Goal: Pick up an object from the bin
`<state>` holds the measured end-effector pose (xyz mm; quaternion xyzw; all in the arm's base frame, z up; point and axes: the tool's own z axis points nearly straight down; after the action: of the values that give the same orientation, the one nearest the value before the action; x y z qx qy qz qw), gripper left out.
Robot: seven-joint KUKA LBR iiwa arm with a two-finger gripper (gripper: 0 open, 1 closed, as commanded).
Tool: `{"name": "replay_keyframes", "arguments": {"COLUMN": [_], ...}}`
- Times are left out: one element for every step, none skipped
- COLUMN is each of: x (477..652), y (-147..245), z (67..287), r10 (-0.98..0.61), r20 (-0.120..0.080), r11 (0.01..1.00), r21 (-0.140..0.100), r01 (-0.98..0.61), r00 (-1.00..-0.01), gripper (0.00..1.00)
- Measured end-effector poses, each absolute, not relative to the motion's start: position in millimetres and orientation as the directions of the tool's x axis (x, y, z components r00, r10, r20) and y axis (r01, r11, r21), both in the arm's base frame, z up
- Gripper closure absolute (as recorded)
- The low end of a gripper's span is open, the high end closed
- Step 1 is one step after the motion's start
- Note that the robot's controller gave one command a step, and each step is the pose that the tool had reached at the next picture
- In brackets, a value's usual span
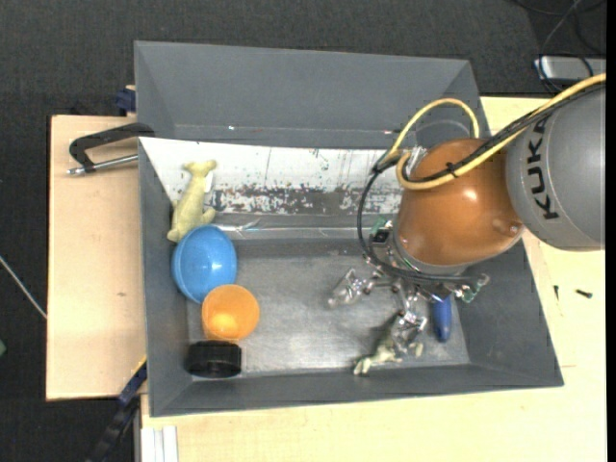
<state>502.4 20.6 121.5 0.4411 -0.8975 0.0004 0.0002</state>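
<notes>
My gripper (377,306) hangs low over the right half of the bin floor, below the arm's orange cover. Its two metal fingers stand apart, one (348,288) pointing left and the other (410,321) pointing down toward the front wall, with only bare floor between them. A small grey-green toy figure (381,356) lies by the front wall, just below the lower fingertip. A small blue cylinder (441,318) lies right of that fingertip, partly under the wrist.
Along the left wall lie a pale yellow toy animal (192,199), a blue ball (204,262), an orange ball (230,312) and a black disc (213,358). The arm and its cover hide the middle of the bin's right wall.
</notes>
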Motion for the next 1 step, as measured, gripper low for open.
{"name": "replay_keyframes", "arguments": {"x": [544.2], "y": [38.8], "z": [79.8], "r10": [-0.905], "r20": [0.053], "r11": [0.424], "r21": [0.045], "r01": [-0.904], "r00": [-0.422], "gripper": [0.0]}}
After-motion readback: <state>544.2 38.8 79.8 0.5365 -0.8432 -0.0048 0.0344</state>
